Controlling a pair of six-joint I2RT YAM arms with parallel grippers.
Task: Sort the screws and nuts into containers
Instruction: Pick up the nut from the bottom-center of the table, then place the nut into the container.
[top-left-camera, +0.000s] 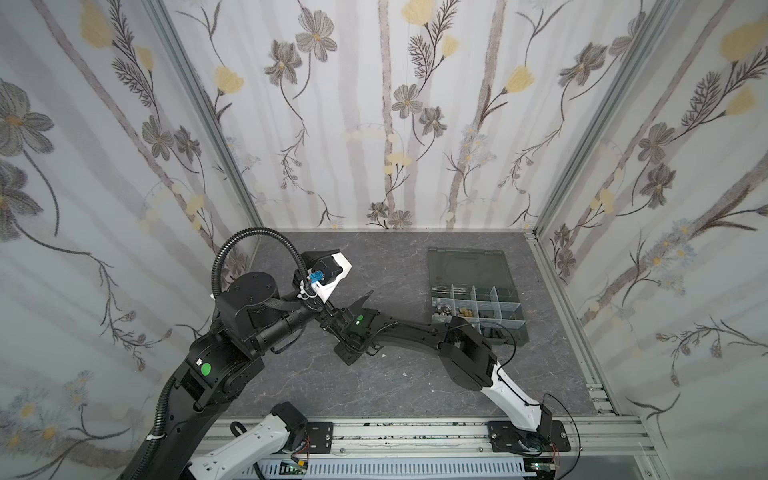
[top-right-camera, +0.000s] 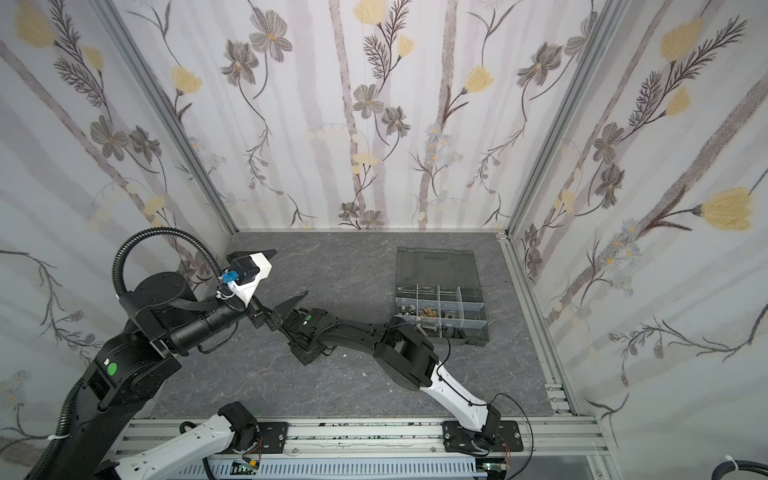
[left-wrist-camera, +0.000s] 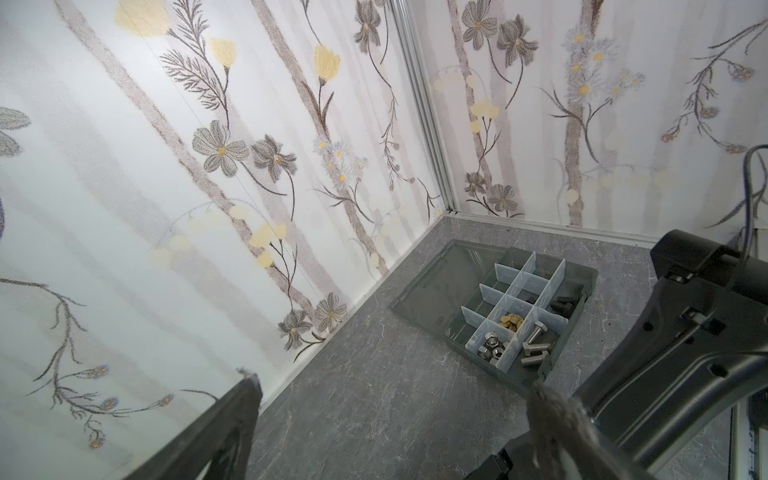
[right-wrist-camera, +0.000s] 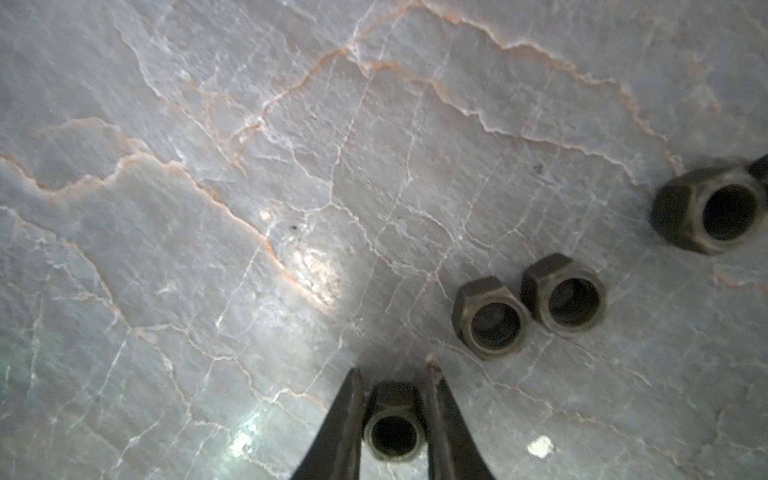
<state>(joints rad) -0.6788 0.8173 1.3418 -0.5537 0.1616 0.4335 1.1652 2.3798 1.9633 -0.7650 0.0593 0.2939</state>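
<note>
A black nut (right-wrist-camera: 394, 432) sits on the table (right-wrist-camera: 208, 208) between the fingers of the right pincer (right-wrist-camera: 394, 365), which is closed on it and presses on both flanks. More dark pieces lie loose to one side of that pincer. A pair (right-wrist-camera: 492, 318) lies side by side just off its tip, and another lies farther out with a dark piece touching it.

The organizer box (left-wrist-camera: 584, 291) stands well apart from the right pincer, behind that arm's elbow in both top views, with its lid (top-left-camera: 469, 266) folded flat on the table. Clear dividers split it into compartments (left-wrist-camera: 519, 286). One corner cell holds silver nuts (left-wrist-camera: 490, 347), and the next along holds brass nuts (left-wrist-camera: 512, 321). A small black piece beyond them is too small to identify. In the neighbouring row, silver bolts (left-wrist-camera: 536, 345) lie beside the silver nuts, with black bolts (left-wrist-camera: 563, 303) one cell on.

The left pincer (left-wrist-camera: 392, 380) is raised with its jaws wide apart and empty. It faces the box from well apart.
</note>
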